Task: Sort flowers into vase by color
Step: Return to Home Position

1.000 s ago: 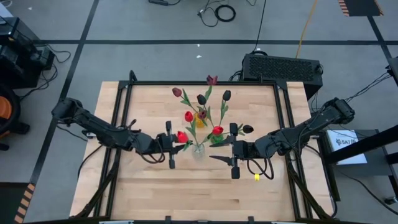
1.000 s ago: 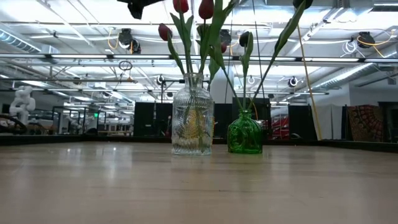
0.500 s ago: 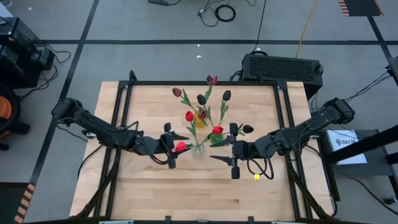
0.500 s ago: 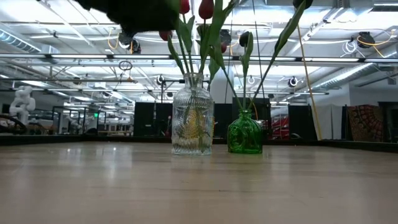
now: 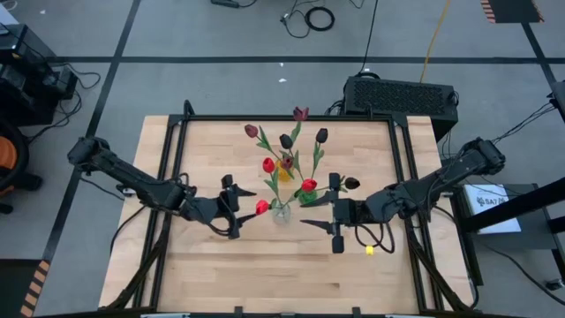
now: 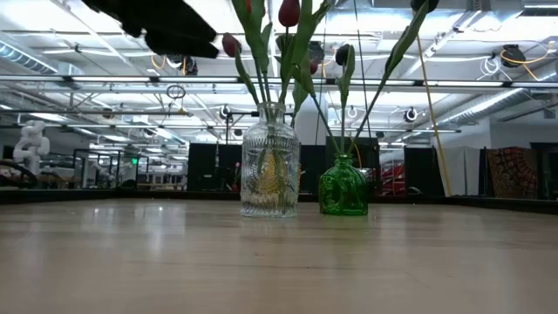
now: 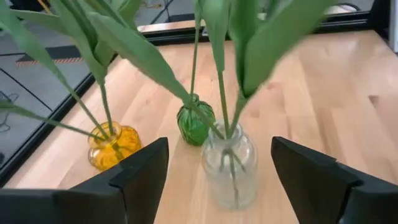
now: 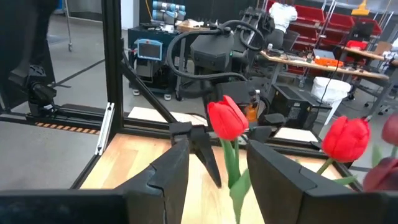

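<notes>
All flowers (image 5: 268,165) standing in vases at the middle of the table (image 5: 203,274); none loose on the wood. Clear vase (image 5: 281,212) nearest, with red heads. Green vase (image 6: 343,187) to its right and a little farther, with dark heads. Orange vase (image 7: 114,145) farther back.

Left end effector (image 5: 237,208) hanging just left of the clear vase, fingers (image 7: 140,177) spread wide, nothing between them. Right end effector (image 5: 330,215) just right of the same vase, likewise spread and gripping nothing, a red head (image 8: 227,121) in line with its gap farther off.

Sorting apparently complete; only the retreat left. Deciding relation: low red tulip (image 5: 261,208) leaning leftward out of the clear vase, just beside the left fingertips, stem running left-right along that arm's line. Best drawn straight back leftward, away from the head, with no sweep near or far. Likely risk: a snagged leaf tipping the vase.
</notes>
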Tool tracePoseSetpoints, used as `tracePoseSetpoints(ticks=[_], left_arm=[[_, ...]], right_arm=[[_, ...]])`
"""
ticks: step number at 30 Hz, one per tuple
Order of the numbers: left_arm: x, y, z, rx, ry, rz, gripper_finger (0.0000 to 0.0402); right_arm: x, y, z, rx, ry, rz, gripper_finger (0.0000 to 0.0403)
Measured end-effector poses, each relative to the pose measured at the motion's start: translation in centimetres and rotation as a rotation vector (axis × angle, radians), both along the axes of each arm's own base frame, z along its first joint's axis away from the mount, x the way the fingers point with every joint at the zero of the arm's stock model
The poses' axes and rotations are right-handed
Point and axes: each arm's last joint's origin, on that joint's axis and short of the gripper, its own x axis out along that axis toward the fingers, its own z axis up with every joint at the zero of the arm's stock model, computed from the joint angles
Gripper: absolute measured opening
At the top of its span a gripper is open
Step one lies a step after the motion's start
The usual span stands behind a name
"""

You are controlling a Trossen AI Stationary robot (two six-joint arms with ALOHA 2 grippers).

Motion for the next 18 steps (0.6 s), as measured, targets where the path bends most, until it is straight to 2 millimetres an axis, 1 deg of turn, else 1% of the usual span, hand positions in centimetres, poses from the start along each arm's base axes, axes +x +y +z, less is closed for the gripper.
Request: tracePoseSetpoints(ticks=[2,5,8,10,13,16,18], left_arm=[[-0.9,0.1,0.5,-0.012,0.016,-0.003,0.029],[-2.2,0.2,1.2,-0.015,0.024,-0.016,0.0284],[-3.0,0.5,1.9,-0.015,0.007,-0.015,0.0268],[-3.4,0.6,2.2,-0.007,0.011,-0.017,0.025],[-3.9,0.9,2.1,0.029,0.025,-0.012,0.0214],[-4.2,1.3,1.6,0.057,0.024,-0.004,0.0173],[-4.6,1.6,1.0,0.06,0.03,0.003,0.0145]], right_arm=[[-0.6,-0.1,0.4,-0.017,0.0,0.008,0.0155],[-2.0,-0.3,0.9,-0.048,0.034,0.025,0.0155],[-3.9,-0.6,1.8,-0.024,0.056,0.044,0.0149],[-5.4,-0.7,2.4,0.002,0.062,0.064,0.0138],[-7.9,-0.6,3.0,0.032,0.076,0.121,0.0108],[-10.3,-0.3,3.0,0.06,0.081,0.189,0.0062],[-11.7,-0.1,2.6,0.07,0.092,0.222,0.0026]])
